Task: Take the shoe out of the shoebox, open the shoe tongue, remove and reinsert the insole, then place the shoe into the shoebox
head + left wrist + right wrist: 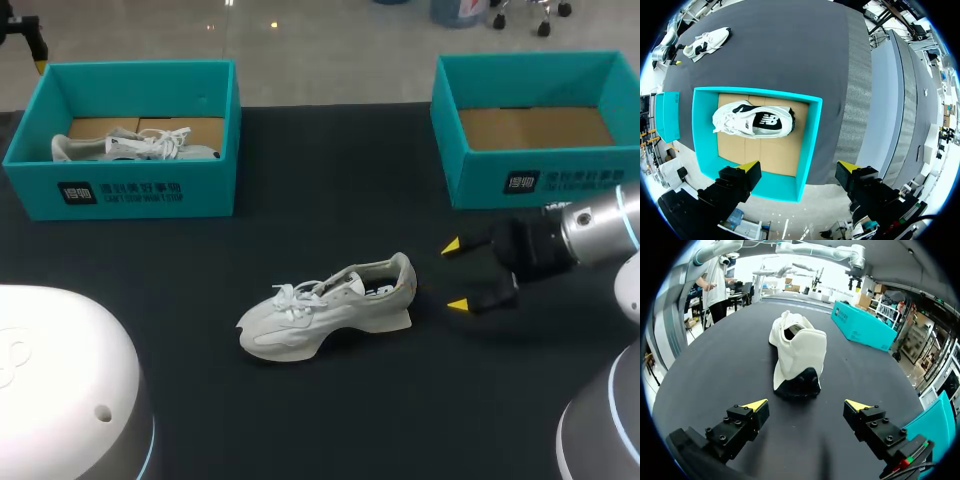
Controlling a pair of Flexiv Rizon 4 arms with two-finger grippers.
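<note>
One white shoe [330, 305] sits upright on its sole near the middle of the black counter [330, 200], with its toe to the left, its heel to the right and its laces on top. Just right of the heel, the right end effector [457, 275] hangs low over the counter. Its yellow-tipped fingers are spread wide, clear of the shoe and pinching nothing. At the far left stands the left shoebox [130, 190], teal with a brown cardboard floor, and a second shoe [130, 145] lies on its side inside it. The left end effector [797, 167] hangs high above that box, its fingers spread apart and holding nothing. At the far right stands the right shoebox [540, 180], also teal, with its cardboard floor showing.
</note>
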